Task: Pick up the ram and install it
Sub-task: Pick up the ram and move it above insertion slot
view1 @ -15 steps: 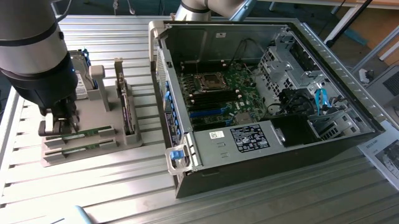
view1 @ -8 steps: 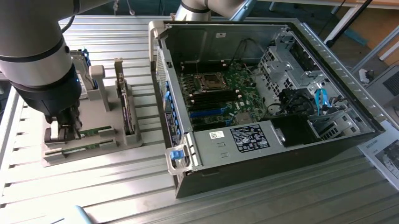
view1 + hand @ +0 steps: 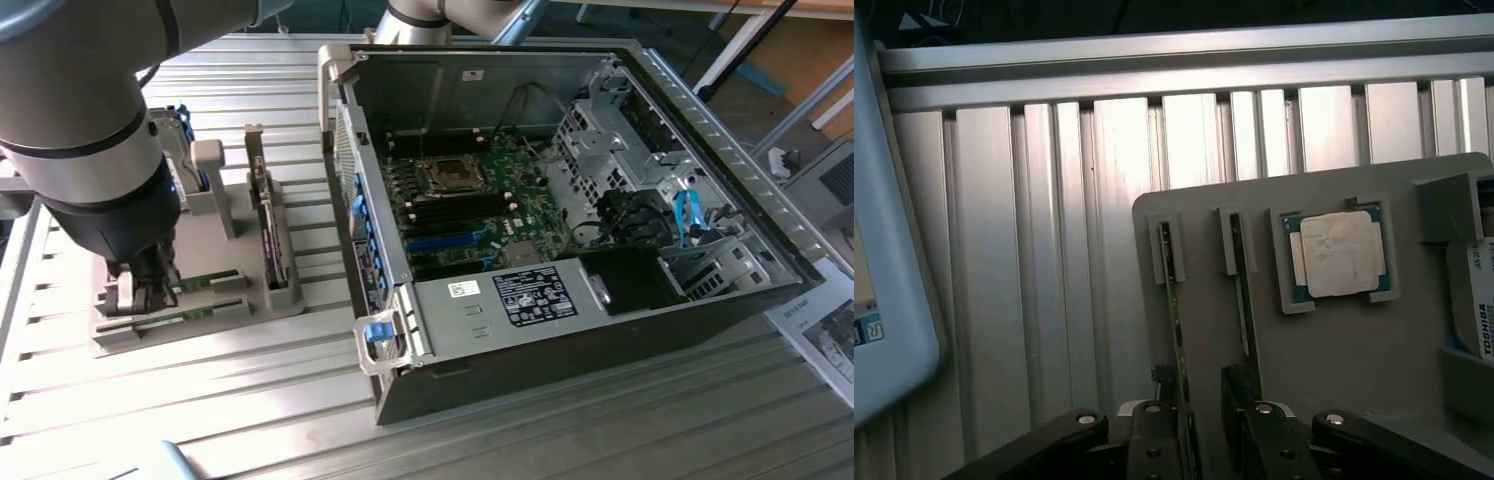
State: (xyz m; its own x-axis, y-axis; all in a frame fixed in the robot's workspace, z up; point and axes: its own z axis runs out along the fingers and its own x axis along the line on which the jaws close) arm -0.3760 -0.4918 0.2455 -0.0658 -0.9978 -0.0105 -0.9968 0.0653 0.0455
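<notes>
Right now I have the hand (image 3: pixel 1199 440) low over the grey tray (image 3: pixel 1354 380), released, one finger on each side of the ram (image 3: pixel 1174 320). A sliver of tray shows between the stick and one finger (image 3: pixel 1249 435). The ram stands on edge in the slot nearest the tray's rounded corner, with a second stick (image 3: pixel 1244 300) just beside it and the processor (image 3: pixel 1341 255) further in. The tray sits on the slatted counter (image 3: pixel 267 400), beside the open computer case (image 3: pixel 561 200).
</notes>
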